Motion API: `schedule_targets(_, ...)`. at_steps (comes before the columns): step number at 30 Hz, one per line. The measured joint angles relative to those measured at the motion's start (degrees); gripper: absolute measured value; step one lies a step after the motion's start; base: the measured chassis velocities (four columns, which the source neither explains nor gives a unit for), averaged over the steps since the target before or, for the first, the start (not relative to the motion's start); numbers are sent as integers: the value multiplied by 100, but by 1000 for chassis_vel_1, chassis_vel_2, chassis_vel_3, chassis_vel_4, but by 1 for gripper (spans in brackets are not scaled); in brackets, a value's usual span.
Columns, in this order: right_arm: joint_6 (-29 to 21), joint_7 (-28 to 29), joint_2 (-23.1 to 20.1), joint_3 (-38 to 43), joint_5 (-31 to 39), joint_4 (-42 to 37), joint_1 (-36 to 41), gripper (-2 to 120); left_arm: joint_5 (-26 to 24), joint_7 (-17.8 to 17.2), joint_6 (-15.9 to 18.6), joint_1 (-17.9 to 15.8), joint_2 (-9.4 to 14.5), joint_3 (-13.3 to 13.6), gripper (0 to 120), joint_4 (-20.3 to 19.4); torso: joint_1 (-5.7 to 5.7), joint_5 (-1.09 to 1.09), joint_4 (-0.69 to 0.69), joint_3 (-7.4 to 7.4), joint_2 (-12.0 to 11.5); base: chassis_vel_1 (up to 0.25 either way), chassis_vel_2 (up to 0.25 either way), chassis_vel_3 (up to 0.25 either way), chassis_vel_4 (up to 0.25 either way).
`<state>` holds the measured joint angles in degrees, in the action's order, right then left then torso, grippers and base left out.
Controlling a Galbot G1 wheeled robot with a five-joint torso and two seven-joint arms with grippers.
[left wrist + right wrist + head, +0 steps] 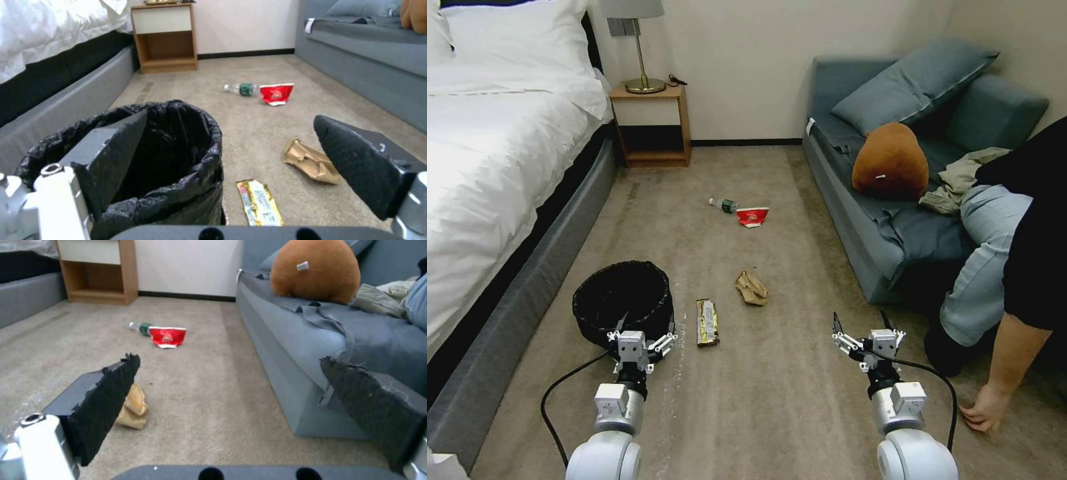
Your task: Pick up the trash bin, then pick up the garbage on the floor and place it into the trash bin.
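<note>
Crinkly black liner over rigid round trash bin — standing on carpet beside bed, likely light; film slippery, so pinch rim. Left gripper spread wide, above and short of near rim. Right gripper spread, idle. Garbage alongside — flat, limp.
</note>
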<state>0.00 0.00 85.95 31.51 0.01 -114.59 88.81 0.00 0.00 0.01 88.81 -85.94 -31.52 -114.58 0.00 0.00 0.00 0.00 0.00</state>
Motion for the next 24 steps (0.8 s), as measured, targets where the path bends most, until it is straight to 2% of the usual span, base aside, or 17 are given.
schedule_targets(24, 0, 0, 0, 0, 0, 0, 0, 100, 0, 0, 0, 0, 0, 0, 100, 0, 0, 0, 0, 0, 0, 0, 0, 0, 0)
